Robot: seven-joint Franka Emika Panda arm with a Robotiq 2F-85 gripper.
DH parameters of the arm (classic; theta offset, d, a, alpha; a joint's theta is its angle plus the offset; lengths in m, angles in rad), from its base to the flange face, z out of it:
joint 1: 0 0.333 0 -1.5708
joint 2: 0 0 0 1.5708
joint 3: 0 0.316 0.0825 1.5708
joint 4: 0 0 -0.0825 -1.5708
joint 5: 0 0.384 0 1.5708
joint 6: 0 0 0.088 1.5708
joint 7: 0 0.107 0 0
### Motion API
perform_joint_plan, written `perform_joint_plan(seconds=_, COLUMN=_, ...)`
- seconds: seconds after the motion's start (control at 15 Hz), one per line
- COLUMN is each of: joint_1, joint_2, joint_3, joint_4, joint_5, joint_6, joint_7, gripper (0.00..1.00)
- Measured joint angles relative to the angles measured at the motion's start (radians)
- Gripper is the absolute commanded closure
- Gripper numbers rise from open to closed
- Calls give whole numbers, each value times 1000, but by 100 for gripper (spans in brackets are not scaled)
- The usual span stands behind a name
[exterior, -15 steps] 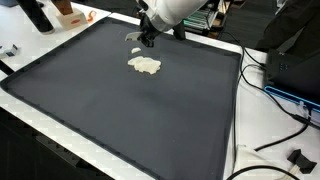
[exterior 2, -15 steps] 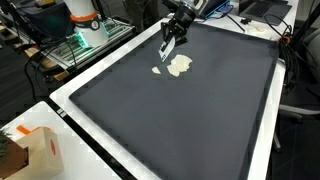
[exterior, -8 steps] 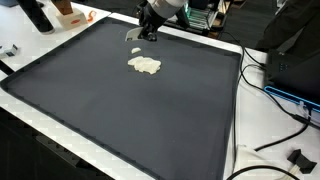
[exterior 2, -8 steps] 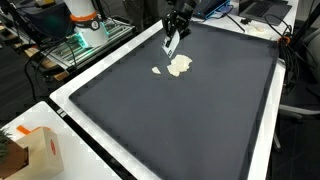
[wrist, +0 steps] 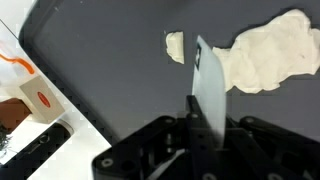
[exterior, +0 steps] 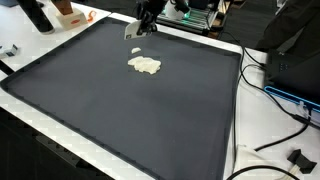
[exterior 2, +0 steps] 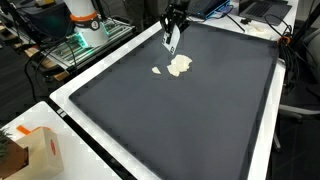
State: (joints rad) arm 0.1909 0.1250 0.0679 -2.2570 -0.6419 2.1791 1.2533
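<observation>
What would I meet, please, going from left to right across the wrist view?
From the left: orange-and-white cardboard box → small cream-coloured scrap → thin white flat strip → large cream-coloured lumpy mass.

- An exterior view: cam high, off the long edge of the mat [exterior: 130, 115], facing across it; mid range, most of mat in frame, box [exterior: 68, 15] at far corner.
- An exterior view: cam high, off the mat corner by the box [exterior 2: 38, 150], facing diagonally across; similar range.
- Wrist view: close above mat, facing down past gripper [wrist: 207, 128] & its blade [wrist: 208, 85].
- Shared: mat, blob [exterior: 145, 65] & box in all three.
</observation>
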Motion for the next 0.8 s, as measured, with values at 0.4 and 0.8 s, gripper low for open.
perform_joint_plan(seconds=0.4, joint_1=-53, joint_2=-60, joint_3=-2, joint_4=-57, joint_5=103, joint_6=117, joint_7=-158, gripper=99)
perform_joint_plan(seconds=0.8, joint_1=-94, joint_2=-84, joint_3=-12, joint_4=-88, joint_5=244, joint_6=203, joint_7=-367, gripper=99)
